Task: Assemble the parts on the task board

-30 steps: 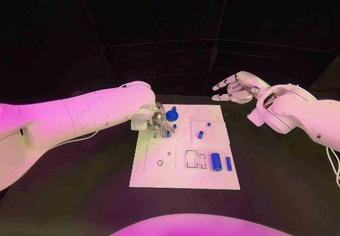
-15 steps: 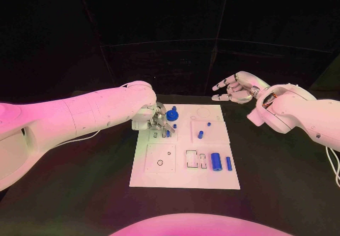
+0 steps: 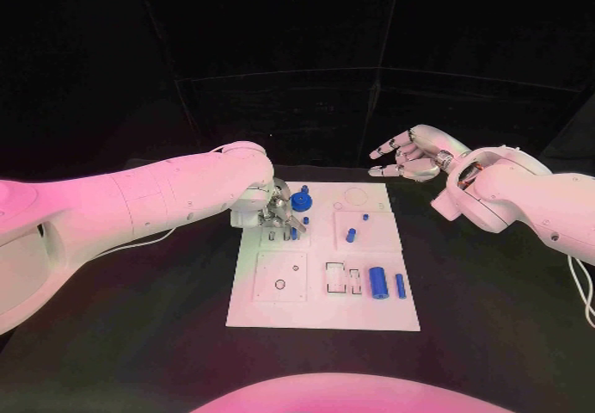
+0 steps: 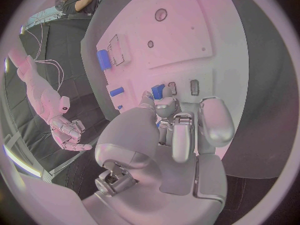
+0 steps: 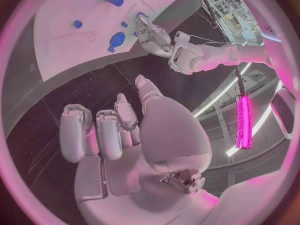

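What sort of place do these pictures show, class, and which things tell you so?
Probably a robotics lab or demo booth: a black table holds a white task board with small blue parts, two robot hands, left hand and right hand, work there, under coloured light.

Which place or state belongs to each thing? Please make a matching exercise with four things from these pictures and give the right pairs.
Things:
1. left hand
2. right hand
3. large blue cylinder
4. blue gear-like part

Places or states:
A. lies on the task board at its near right part
B. held above the table beyond the board's far right corner, holding nothing
C. sits at the board's far edge
D. fingers down on the board's far left part

Pairs: 1-D, 2-B, 3-A, 4-C
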{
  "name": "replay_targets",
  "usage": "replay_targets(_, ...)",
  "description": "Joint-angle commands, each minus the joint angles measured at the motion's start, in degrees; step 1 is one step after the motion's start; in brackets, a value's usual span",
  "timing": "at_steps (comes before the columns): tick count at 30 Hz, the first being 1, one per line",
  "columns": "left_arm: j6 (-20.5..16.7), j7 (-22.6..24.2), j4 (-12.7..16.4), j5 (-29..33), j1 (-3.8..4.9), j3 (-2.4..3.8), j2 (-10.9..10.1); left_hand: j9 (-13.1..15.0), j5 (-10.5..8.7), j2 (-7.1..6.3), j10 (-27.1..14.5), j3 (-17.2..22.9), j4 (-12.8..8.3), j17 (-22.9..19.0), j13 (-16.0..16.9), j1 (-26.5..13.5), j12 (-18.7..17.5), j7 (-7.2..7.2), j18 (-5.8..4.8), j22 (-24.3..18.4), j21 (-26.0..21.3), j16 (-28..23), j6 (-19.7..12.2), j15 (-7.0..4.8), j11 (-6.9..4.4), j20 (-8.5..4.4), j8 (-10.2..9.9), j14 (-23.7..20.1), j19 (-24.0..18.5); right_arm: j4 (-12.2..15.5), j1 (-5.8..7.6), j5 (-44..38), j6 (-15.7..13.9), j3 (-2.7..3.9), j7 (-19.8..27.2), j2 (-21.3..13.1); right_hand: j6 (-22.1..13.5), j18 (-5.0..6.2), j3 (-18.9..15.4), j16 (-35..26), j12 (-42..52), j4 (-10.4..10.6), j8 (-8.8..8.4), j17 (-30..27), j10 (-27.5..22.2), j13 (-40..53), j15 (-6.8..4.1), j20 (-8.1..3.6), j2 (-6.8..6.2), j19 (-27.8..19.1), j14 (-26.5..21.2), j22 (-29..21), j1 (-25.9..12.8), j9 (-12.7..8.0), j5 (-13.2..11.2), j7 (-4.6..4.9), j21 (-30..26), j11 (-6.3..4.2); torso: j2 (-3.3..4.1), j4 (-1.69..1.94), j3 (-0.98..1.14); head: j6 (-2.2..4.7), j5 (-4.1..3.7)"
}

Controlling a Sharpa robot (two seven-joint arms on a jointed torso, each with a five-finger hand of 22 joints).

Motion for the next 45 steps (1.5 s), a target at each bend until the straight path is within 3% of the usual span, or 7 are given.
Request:
replay_targets(1,0.6,0.2,0.0,-0.3,0.07,0.02,0.1,-0.2,-0.06,-0.03,-0.4,0.2,-0.4,15.1,0.0,0.4,0.2,0.19,-0.85,0.0,0.1,0.2,-0.6,0.32,0.32,0.26,-0.6,5.8,-0.1,0.0,0.13,-0.2,0.6,0.04,0.0,0.1,0.3,0.24,-0.4,-0.1,0.3,0.0,0.36,3.5,0.2,0.1,-0.33,0.03,0.18,-0.3,3.5,3.6,0.4,0.0,0.2,0.09,-0.2,-0.37,0.02,-0.02,-0.01,-0.04,0.03)
replay_targets(10,0.5,1.2,0.1,-0.2,0.06,0.02,0.2,-1.4,0.42,2.94,-1.1,7.1,-6.2,15.1,-0.3,7.9,0.0,0.04,-0.74,0.1,0.1,0.2,-1.3,0.25,0.14,0.38,-2.3,5.8,-0.3,-0.2,0.13,-0.2,1.1,0.04,-0.2,0.2,0.3,0.24,-0.4,-0.1,0.3,0.0,0.36,3.5,0.2,0.1,-0.33,0.03,0.18,-0.3,3.5,3.6,0.4,0.0,0.2,0.09,-0.2,-0.37,-0.01,0.04,0.02,-0.17,0.02)
replay_targets(17,0.0,2.3,0.5,0.6,0.02,0.02,-0.2,-2.3,3.36,2.54,-1.9,13.8,-11.0,15.1,-1.1,11.4,-1.0,0.12,-0.73,0.1,0.0,0.2,-1.4,0.21,0.14,0.29,-3.3,5.8,-0.4,-0.3,0.13,-0.2,1.4,0.04,-0.4,0.2,0.3,0.24,-0.4,-0.1,0.3,0.0,0.36,3.5,0.2,0.1,-0.33,0.03,0.18,-0.3,3.5,3.6,0.4,0.0,0.2,0.09,-0.2,-0.37,-0.02,0.01,0.02,-0.19,0.06)
replay_targets(21,-0.5,2.6,0.7,1.7,0.01,0.02,-0.6,-2.2,3.32,-0.82,-1.7,25.6,-14.3,15.1,-1.8,6.8,-1.4,0.54,-0.57,0.2,-0.1,0.2,-1.2,0.59,0.24,0.37,-2.9,5.8,-0.4,-0.4,0.13,-0.2,1.5,0.04,-0.5,0.3,0.3,0.24,-0.4,-0.1,0.3,0.0,0.36,3.5,0.2,0.1,-0.33,0.03,0.18,-0.3,3.5,3.6,0.4,0.0,0.2,0.09,-0.2,-0.37,0.00,0.04,0.02,-0.14,0.02)
replay_targets(28,-2.5,2.4,2.1,3.4,0.01,0.03,-1.8,-1.2,3.15,-4.32,-1.5,35.9,-15.2,15.1,-2.3,1.2,-1.3,0.38,-0.57,-0.2,-0.6,0.2,-1.5,0.57,0.34,0.68,-1.3,5.8,-0.6,-0.8,0.13,-0.2,1.7,0.04,-0.4,0.3,0.3,0.25,-0.8,-0.1,0.4,0.5,0.39,3.5,0.3,0.1,-0.32,0.02,0.35,-0.4,3.5,3.5,0.0,0.0,0.0,0.10,-0.2,-0.36,-0.10,0.12,0.10,-0.02,0.17)
replay_targets(31,-3.5,2.0,3.4,3.7,0.02,0.04,-2.8,-0.2,2.90,-6.67,-1.3,43.0,-15.2,15.1,-2.6,-2.4,-1.0,0.34,-0.55,-0.2,-0.8,0.2,-1.8,0.60,0.35,0.66,0.3,5.8,-0.6,-1.0,0.13,-0.2,1.6,0.04,-0.2,0.3,0.3,0.26,-0.9,-0.1,0.4,0.6,0.39,3.5,0.3,0.1,-0.32,0.02,0.37,-0.4,3.5,3.5,-0.1,0.0,0.0,0.10,-0.2,-0.35,-0.07,0.16,0.08,-0.05,0.24)
replay_targets(45,-12.3,2.4,8.4,3.9,-0.57,-0.01,-7.1,0.5,2.13,-8.08,-1.1,46.1,-15.0,15.1,-2.7,-4.1,-0.7,0.08,-0.51,-0.4,-1.0,0.2,-1.9,0.44,0.21,0.65,1.6,5.8,-0.7,-2.0,0.13,-1.0,1.4,0.03,0.6,0.2,0.3,0.26,-0.9,-0.2,0.4,0.7,0.40,3.5,0.3,0.0,-0.32,0.02,0.41,-0.4,3.5,3.5,-0.2,0.0,-0.1,0.10,-0.2,-0.35,0.00,0.65,0.21,-0.02,0.62)
